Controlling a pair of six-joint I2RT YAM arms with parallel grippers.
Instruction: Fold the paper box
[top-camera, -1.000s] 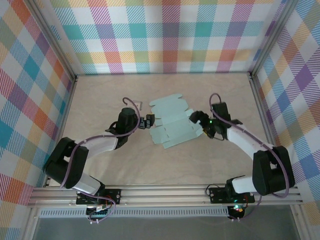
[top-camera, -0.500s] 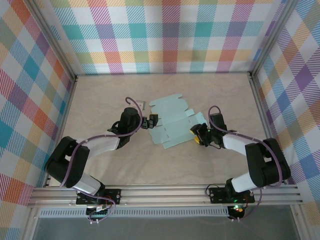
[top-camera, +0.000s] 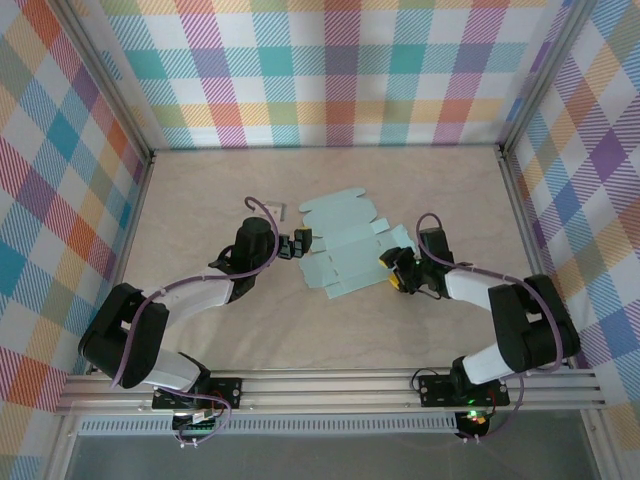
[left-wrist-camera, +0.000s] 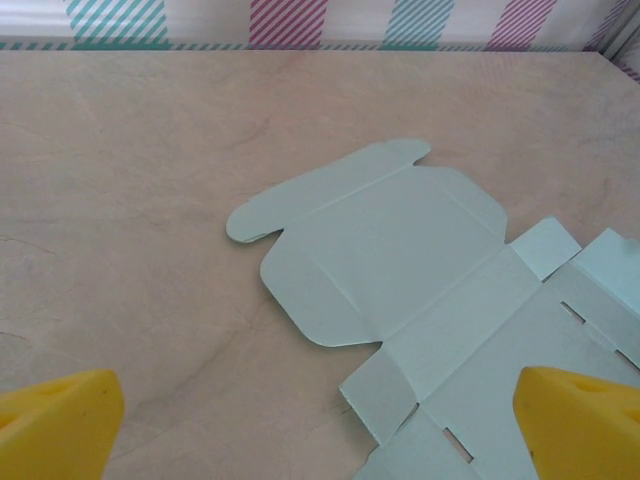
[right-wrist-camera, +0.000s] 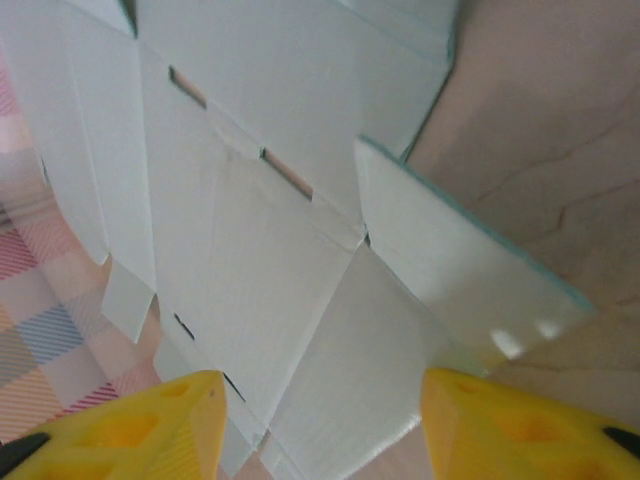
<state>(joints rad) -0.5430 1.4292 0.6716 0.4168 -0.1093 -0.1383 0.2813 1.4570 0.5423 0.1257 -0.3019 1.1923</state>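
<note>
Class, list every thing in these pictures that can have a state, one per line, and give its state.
Paper box: unfolded, lying flat on the table, with one flap at its right edge tilted up.
Left gripper: open, at the sheet's left edge, holding nothing.
Right gripper: open, at the sheet's right edge.

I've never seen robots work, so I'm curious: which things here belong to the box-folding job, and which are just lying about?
Part of the job: the paper box, a flat mint card sheet; the left jaws and the right jaws, one at each side of it.
Just lying about: a small pale scrap by the left arm, too small to identify; the checked walls.
</note>
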